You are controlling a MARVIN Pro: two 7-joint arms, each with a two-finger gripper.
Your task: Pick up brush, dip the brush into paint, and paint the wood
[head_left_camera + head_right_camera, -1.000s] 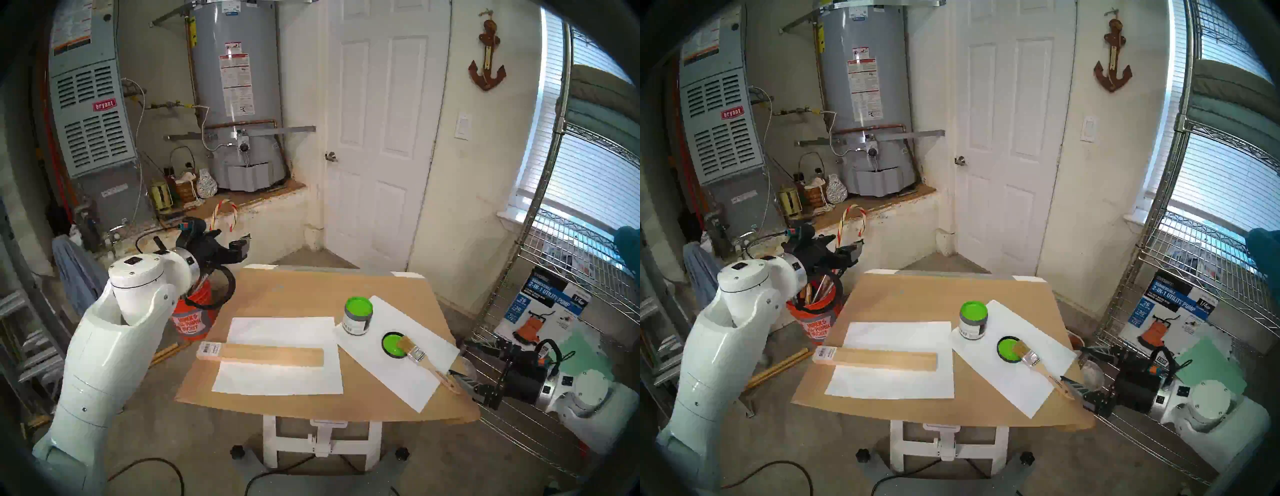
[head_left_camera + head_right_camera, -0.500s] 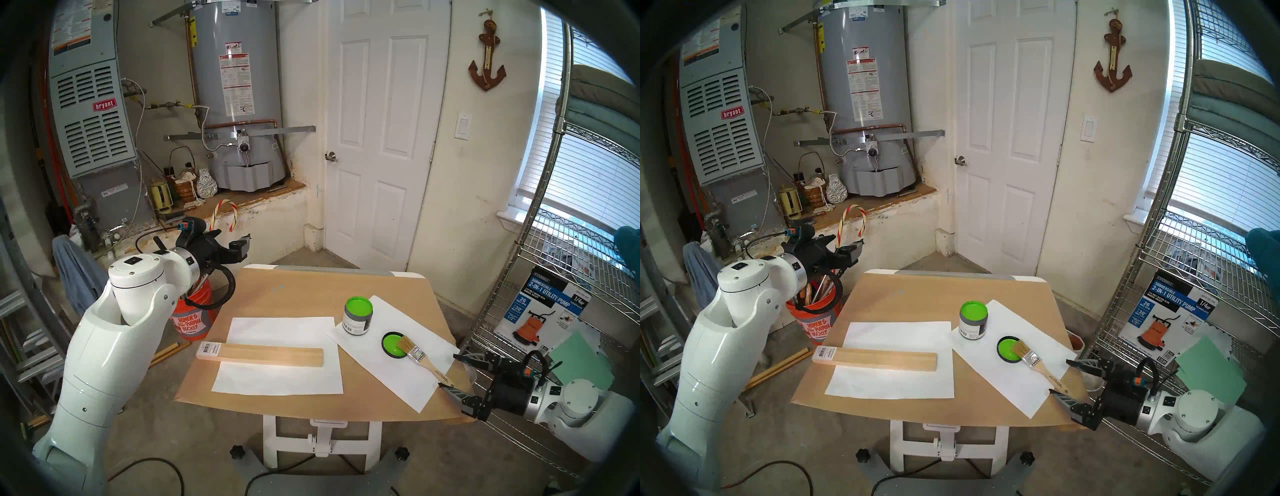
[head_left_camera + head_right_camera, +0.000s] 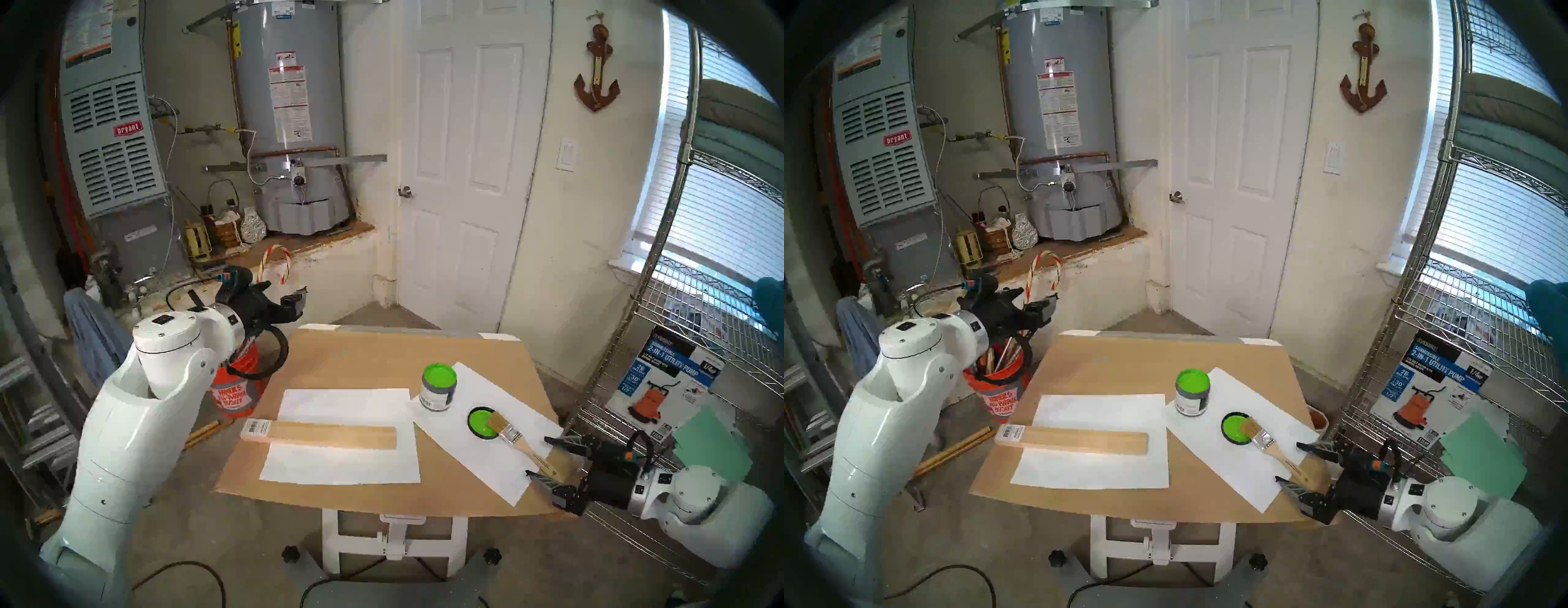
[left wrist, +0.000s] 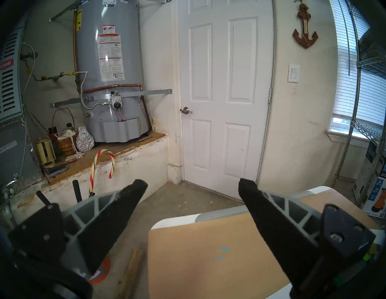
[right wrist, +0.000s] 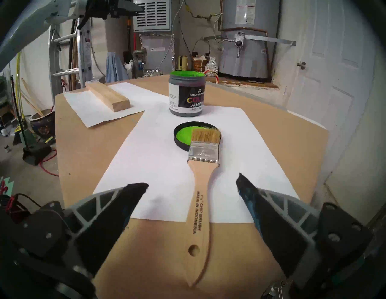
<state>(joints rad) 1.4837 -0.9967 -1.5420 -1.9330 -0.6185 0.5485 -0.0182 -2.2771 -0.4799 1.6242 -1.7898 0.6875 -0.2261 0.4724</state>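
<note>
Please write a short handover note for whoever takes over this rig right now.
Right end effector: open, empty, straddling the brush handle without touching it.
Left end effector: open, empty, held up off the table's far left corner.
Brush: lying on the right paper sheet, dry bristles resting on the lid, handle end toward the right end effector.
Paint: open jar behind the lid; more green in the lid.
Wood: on the left sheet, bare.
Done: approach to the brush.
Left: grasp, dip, paint.
</note>
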